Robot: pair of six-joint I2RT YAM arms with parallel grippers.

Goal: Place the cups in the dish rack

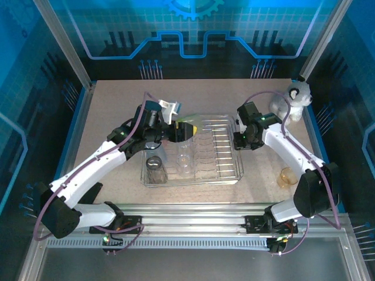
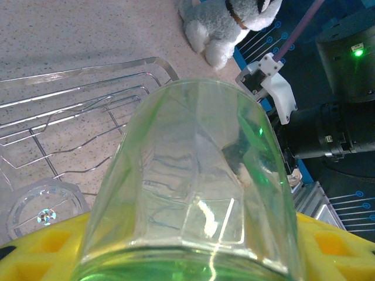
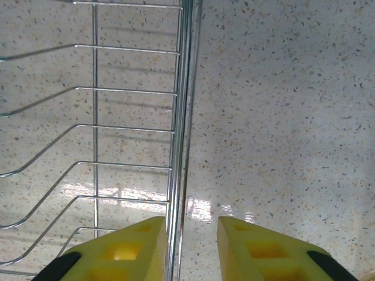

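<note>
Overhead, the left gripper (image 1: 185,131) is clamped on a green translucent plastic cup (image 1: 198,123) above the upper left of the silver wire dish rack (image 1: 237,173) at centre frame; a smoky grey cup (image 1: 156,169) and a clear cup (image 1: 184,159) stand inside it, and an amber cup (image 1: 287,176) stands on the table (image 1: 117,105) at lower right. The left wrist view has the green cup (image 2: 193,175) between yellow fingers (image 2: 35,249). In the right wrist view the right gripper (image 3: 188,246) has its fingers apart at the edge of the dish rack (image 3: 183,117)

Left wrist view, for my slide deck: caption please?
Left pincer holds a green cup over the dish rack, plush toy beyond.
</note>
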